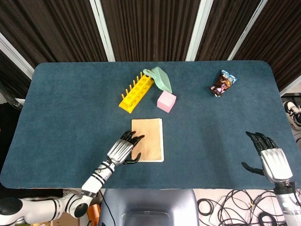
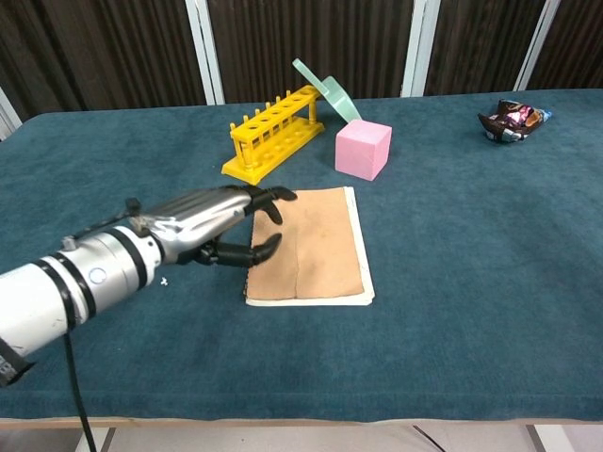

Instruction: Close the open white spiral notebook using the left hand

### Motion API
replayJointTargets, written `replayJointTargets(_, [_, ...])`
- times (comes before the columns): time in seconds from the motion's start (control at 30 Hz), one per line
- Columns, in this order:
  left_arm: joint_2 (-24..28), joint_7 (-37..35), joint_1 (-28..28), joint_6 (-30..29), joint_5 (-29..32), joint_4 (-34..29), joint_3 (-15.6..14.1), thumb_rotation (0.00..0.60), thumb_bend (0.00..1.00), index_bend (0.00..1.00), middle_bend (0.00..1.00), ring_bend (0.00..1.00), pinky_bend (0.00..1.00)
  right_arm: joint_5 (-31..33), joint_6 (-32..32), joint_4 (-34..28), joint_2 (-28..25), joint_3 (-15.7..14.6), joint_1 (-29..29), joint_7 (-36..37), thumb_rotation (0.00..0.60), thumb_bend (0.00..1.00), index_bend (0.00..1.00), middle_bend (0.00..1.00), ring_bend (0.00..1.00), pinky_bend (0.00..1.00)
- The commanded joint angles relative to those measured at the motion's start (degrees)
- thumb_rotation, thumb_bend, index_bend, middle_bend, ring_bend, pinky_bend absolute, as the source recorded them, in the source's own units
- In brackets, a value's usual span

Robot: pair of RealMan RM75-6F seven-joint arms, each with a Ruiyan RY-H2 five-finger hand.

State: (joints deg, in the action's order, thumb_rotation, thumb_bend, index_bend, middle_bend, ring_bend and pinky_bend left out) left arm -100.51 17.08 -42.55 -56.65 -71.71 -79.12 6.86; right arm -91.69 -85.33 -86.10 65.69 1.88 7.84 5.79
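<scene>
Your left hand point(image 1: 123, 149) reaches in from seven o'clock, palm down, fingers point(image 2: 267, 196) loosely spread and pointing toward one o'clock, holding nothing. Your right hand point(image 1: 271, 159) sits at four o'clock, back up, fingers apart and pointing toward eleven o'clock, also empty.

No legible writing anywhere on the table

The snack packet point(image 1: 222, 83) at the far right carries coloured print, but it is too small and blurred to make out any word or brand; the notebook point(image 2: 316, 245) shows only a plain brown cover, and the pink block point(image 2: 364, 149) and yellow rack point(image 2: 273, 131) bear no marks that can be read
</scene>
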Motion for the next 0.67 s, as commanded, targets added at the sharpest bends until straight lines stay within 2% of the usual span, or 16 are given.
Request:
replayJointTargets(0.03, [7.1,1.9,4.3,-9.0,-3.2,-7.1,0.5,0.168,0.42,0.08,0.21,0.08,0.03,0.4,0.6,0.1,-0.3,0.0,0.1,0.1,0.6,0.03,0.13,0.17,0.11,0.22])
replayJointTargets(0.1, [10.6,3.6,6.6,-12.6,-3.0,-9.6,0.7,0.26,0.4,0.09,0.22,0.13,0.04,1.1,1.2,0.2,-0.6,0.1,0.2,0.1,0.6,0.03,0.13,0.17,0.11,0.22])
replayJointTargets(0.17, [14.8,5.0,9.6,-16.3,-2.0,-12.0,0.6,0.358,0.39,0.1,0.23,0.17,0.05,1.5,1.4,0.6,-0.7,0.4,0.3,0.0,0.6,0.03,0.08,0.13,0.09,0.21])
replayJointTargets(0.23, [19.6,5.4,12.6,-18.6,-0.6,-14.5,0.0,0.415,0.39,0.11,0.22,0.16,0.05,2.1,1.4,1.1,-0.7,0.7,0.3,-0.1,0.6,0.03,0.02,0.05,0.04,0.19])
replayJointTargets(0.27, [21.6,4.9,13.9,-19.4,-0.3,-15.4,-0.4,0.424,0.39,0.11,0.21,0.15,0.05,2.4,1.5,1.2,-0.8,0.8,0.2,-0.1,0.6,0.03,0.0,0.02,0.01,0.16])
replayJointTargets(0.4, [28.9,-0.2,20.4,-24.6,-1.8,-16.9,-3.4,0.577,0.36,0.1,0.18,0.11,0.05,3.3,2.5,0.9,-1.8,1.0,0.3,1.7,0.6,0.03,0.0,0.0,0.0,0.13])
replayJointTargets(0.5, [31.7,-2.5,25.0,-28.5,-3.6,-16.4,-6.1,0.6,0.36,0.1,0.18,0.11,0.05,3.0,2.8,1.1,-2.0,0.8,0.4,2.8,0.6,0.03,0.0,0.0,0.0,0.13])
replayJointTargets(0.67, [34.1,-6.4,31.7,-34.2,-7.9,-15.8,-10.5,0.6,0.36,0.1,0.18,0.11,0.05,2.0,2.5,1.1,-1.5,0.3,0.4,2.2,0.6,0.03,0.0,0.0,0.0,0.13])
